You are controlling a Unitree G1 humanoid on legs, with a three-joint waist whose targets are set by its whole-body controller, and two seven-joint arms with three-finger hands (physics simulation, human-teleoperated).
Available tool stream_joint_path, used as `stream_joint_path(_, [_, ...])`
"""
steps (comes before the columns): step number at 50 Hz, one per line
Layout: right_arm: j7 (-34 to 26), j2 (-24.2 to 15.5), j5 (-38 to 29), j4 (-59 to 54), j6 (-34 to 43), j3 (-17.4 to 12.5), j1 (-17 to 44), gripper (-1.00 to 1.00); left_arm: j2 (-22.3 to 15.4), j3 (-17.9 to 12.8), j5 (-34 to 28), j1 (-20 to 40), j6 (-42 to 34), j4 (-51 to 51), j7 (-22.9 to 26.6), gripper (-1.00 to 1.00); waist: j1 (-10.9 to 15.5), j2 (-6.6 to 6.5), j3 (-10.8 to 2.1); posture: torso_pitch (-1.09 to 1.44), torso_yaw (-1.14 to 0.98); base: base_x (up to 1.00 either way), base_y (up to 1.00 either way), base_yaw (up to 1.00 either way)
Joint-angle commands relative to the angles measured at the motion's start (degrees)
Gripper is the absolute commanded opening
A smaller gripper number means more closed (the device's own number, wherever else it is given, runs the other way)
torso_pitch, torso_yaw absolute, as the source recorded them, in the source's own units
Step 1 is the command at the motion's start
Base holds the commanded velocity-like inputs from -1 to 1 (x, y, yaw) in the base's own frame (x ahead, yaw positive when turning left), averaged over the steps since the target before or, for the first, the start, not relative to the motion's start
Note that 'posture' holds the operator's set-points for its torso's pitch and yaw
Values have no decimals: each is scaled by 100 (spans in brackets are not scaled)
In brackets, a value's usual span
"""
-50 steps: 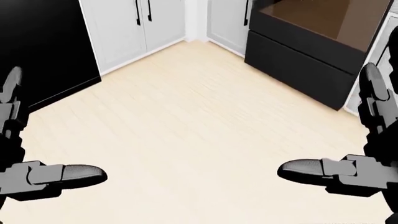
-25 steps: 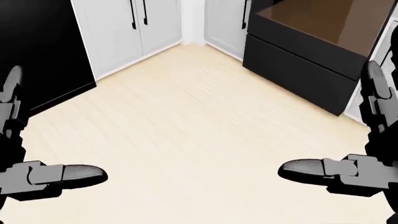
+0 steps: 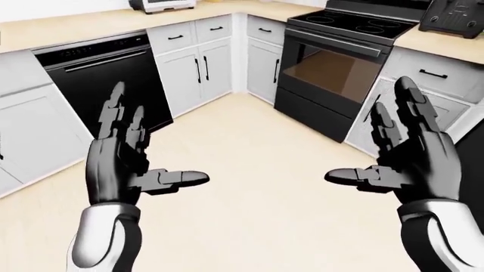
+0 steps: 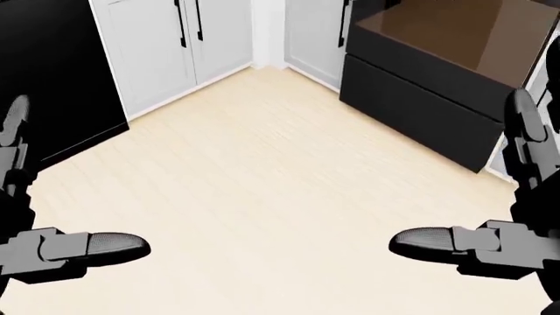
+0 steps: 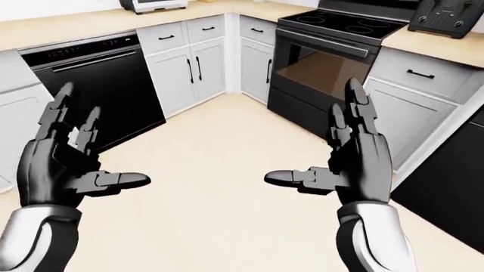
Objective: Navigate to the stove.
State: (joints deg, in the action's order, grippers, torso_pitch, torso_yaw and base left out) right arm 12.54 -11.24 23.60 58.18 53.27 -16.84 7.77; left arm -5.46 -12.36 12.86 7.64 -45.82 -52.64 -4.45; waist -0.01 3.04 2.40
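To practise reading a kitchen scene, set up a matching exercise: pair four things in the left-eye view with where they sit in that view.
Things:
1. stove
2. dishwasher
3. left hand
4. right hand

Places:
A. lower right
B. left, under the counter
C. upper right
D. lower left

Pairs: 1-C, 2-B, 3-D, 4-A

The pale wooden floor [image 3: 249,170] carries the black stove [image 3: 333,68], the dishwasher [image 3: 106,79] and white cabinets [image 3: 200,68].
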Motion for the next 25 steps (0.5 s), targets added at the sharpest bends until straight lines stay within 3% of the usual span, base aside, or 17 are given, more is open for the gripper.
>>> stream_joint_path(1, [26,-57,49,182,-200,23,106,100,-61,-96,-9,106,160,-242,-8,100,19,54,-88,0,0,16,0,0])
stream_joint_path(3, [80,-94,110,182,-201,24,109,100,-60,-95,-6,107,137,-264,-9,100,14,-28,-108,0,0,15,0,0])
stream_joint_path(8, [118,-118,157,182,-157,5,156,100,-72,-81,-8,146,136,-223,-18,100,-16,-357,-3,0,0,15,0,0])
stream_joint_path(10, [113,-109,148,182,-124,-1,187,100,-77,-87,-17,165,140,-195,-15,100,-44,-642,-84,0,0,15,0,0])
stream_joint_path(11, [91,-92,122,182,-114,-1,191,100,-79,-83,-15,176,115,-210,-23,100,-28,-867,-169,0,0,15,0,0])
stream_joint_path(12, [75,-83,100,182,-109,1,197,100,-78,-78,-13,178,112,-212,-24,100,42,-576,-96,0,0,15,0,0])
stream_joint_path(13, [71,-82,99,182,-97,-4,209,100,-81,-76,-14,190,107,-208,-26,100,11,-687,-84,0,0,15,0,0])
stream_joint_path(16, [31,-53,62,182,-72,-18,234,100,-82,-53,-29,197,101,-205,-32,100,59,-573,-128,0,0,16,0,0])
stream_joint_path(20, [-38,-5,-17,182,-50,-25,247,100,-77,-54,-30,201,117,-184,-29,100,82,-330,-62,0,0,15,0,0])
stream_joint_path(22, [-42,-3,-27,182,-51,-26,243,100,-70,-40,-44,177,149,-178,-20,100,101,-127,-74,0,0,15,0,0])
stream_joint_path(24, [-27,-19,5,182,-62,-36,237,100,-72,-73,-9,201,56,-260,-35,100,85,260,-196,0,0,15,0,0])
stream_joint_path(25, [-32,-17,-3,182,-77,-28,220,100,-70,-57,-23,187,80,-249,-35,100,25,-40,-112,0,0,15,0,0])
